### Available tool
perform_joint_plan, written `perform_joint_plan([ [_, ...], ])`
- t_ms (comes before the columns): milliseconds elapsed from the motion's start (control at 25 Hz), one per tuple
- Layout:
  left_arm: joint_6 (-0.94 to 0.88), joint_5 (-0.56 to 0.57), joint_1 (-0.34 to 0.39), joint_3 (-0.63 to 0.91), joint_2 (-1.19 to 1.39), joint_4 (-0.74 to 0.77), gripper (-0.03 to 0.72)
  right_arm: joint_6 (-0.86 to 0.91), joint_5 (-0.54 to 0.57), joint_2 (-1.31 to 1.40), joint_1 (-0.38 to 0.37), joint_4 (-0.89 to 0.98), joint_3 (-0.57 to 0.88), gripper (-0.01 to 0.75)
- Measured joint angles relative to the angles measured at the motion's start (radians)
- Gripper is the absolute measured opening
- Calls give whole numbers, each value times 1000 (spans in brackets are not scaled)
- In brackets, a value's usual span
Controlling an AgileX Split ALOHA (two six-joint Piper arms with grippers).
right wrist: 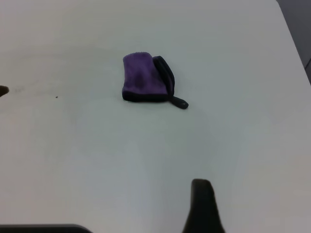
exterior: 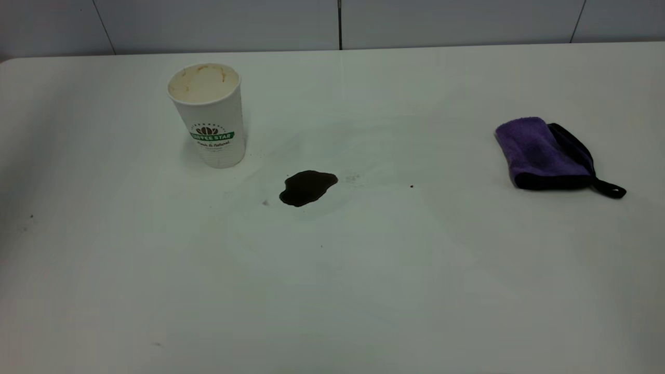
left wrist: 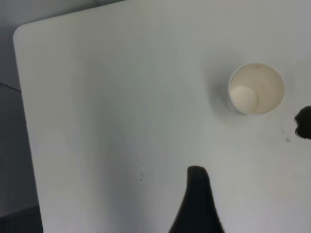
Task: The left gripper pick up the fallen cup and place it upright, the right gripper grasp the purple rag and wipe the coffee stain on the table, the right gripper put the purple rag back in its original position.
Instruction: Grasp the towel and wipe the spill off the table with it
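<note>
White tabletop (exterior: 363, 291) is seen only in part from the exterior view, where the cup (exterior: 209, 115), the stain (exterior: 307, 187) and the rag (exterior: 545, 154) are shown together and neither arm is visible. The cup is stood upright at the left, logo facing the camera, its cream inside smeared brown. The dark brown, nearly black stain is found just beside the cup, toward the table's middle, apart from its base. The fluffy purple rag, edged in black with a short loop strap, is laid well apart at the right.

From the left wrist view, the cup (left wrist: 256, 89) is seen from above, with its round bottom visible and an edge of the stain (left wrist: 304, 122) close by. One black finger (left wrist: 198, 204) of the left gripper is shown above bare table; whether the fingers are spread or closed cannot be told.

From the right wrist view, the rag (right wrist: 146, 83) is shown untouched on the table (right wrist: 233, 145). A single finger (right wrist: 202, 206) of the right gripper is held clear of it; the gripper is open.
</note>
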Motion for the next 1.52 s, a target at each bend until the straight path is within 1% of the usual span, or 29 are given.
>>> perform_joint_plan([
  [120, -40, 0, 0, 132, -121, 17, 617, 0, 0, 0, 0, 0, 0, 590],
  [480, -92, 0, 0, 492, -438, 21, 486, 0, 0, 0, 0, 0, 0, 590],
  [680, -161, 0, 0, 667, -620, 21, 445, 0, 0, 0, 0, 0, 0, 590],
  [1040, -176, 0, 0, 828, -1013, 21, 429, 0, 0, 0, 0, 0, 0, 590],
  [1360, -119, 0, 2, 1057, -1286, 19, 429, 0, 0, 0, 0, 0, 0, 590],
  [1520, -116, -6, 58, 1159, -1384, -2, 429, 0, 0, 0, 0, 0, 0, 590],
])
